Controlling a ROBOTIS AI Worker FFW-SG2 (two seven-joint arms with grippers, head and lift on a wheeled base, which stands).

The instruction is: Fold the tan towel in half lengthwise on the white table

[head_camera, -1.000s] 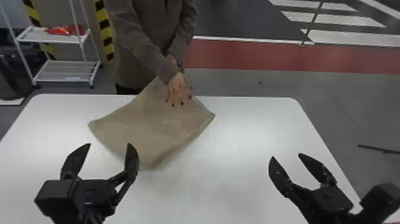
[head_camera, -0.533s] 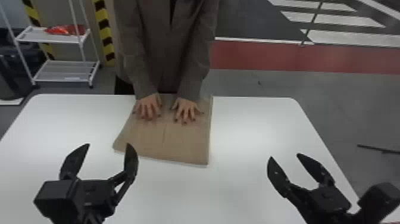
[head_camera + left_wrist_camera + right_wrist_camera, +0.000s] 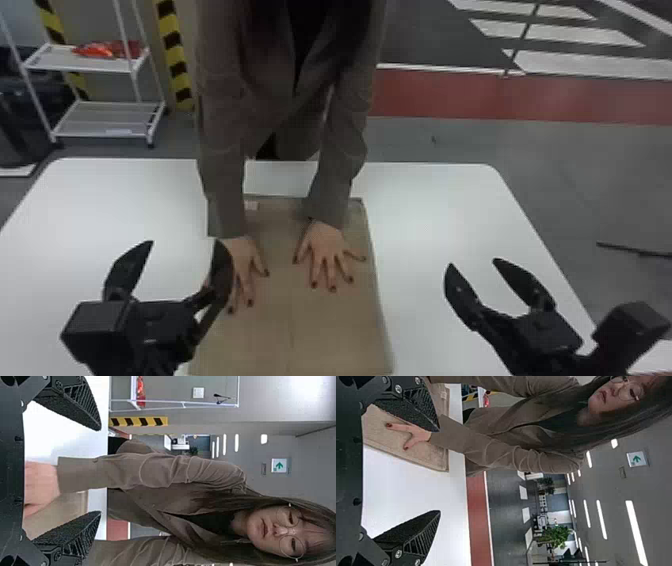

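Tan towel point(image 3: 320, 330) lies flat on white table point(image 3: 425, 215), faint line down its middle, small white tag point(image 3: 251, 205) at its far end; its near end runs off bottom of head view. Pers.'s hands on towel, fingers spread: one hand point(image 3: 243, 262) nr its L edge, other point(image 3: 327, 250) nr its R edge. Pers. point(image 3: 280, 95) stands beyond towel's far end, leaning over it, brownish sleeves. L gripper point(image 3: 185, 242) nr towel's L edge, fingers wide, one partly in front of a hand. R gripper point(image 3: 472, 262) off towel's R side, well apart from it, fingers also wide. White rack point(image 3: 100, 62) w/ red item point(image 3: 102, 50) far beyond towel, to L
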